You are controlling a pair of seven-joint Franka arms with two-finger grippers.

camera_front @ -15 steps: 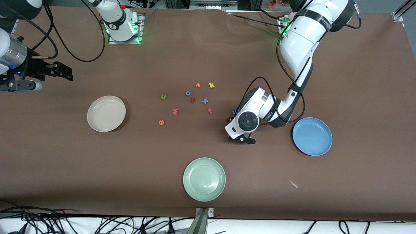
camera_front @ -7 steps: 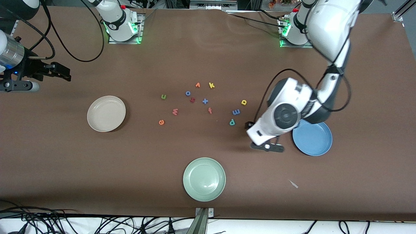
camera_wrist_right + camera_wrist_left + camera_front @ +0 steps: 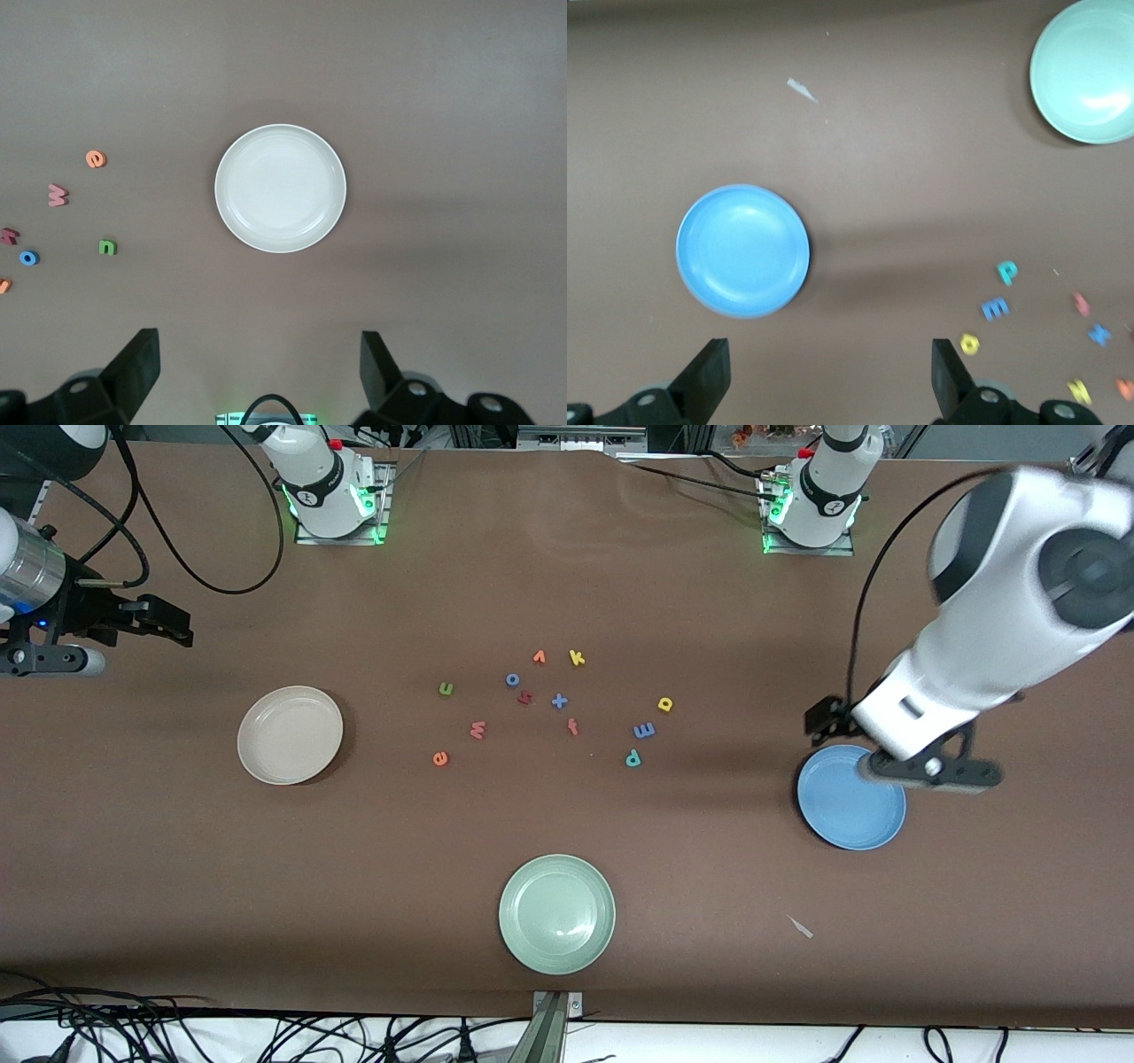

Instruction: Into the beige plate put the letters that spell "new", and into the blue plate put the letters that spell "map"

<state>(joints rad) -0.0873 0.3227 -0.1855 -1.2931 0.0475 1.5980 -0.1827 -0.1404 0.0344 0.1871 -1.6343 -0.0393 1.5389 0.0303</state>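
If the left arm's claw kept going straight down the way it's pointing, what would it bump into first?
Probably the round mid-blue plate: the open left gripper hangs over its rim, pointing down. It could narrowly miss and meet the brown table instead.

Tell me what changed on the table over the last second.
The left arm rose and swung away from the letters toward its own end of the table; its open claw now hangs over the blue plate, empty. That uncovered the yellow a, blue m and teal p. The right claw, the other letters and the plates stayed put.
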